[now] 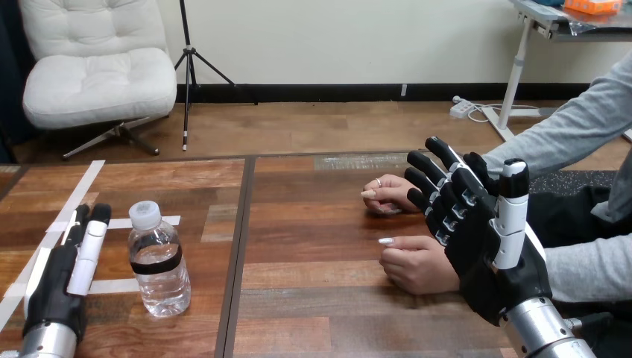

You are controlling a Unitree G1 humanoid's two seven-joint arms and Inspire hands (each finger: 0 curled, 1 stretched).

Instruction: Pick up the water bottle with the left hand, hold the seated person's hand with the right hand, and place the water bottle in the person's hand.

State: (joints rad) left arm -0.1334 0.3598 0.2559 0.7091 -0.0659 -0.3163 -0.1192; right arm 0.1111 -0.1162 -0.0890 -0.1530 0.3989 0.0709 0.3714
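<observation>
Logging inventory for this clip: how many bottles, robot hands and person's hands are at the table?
Water bottle: 1
Robot hands: 2 (left hand, right hand)
Person's hands: 2 (farther hand, nearer hand)
Total: 5

No text, number or sign can be read. The clear plastic water bottle [158,261] with a white cap carries a plain black band [156,262] around its middle. Any print on the band is too small to make out.
</observation>
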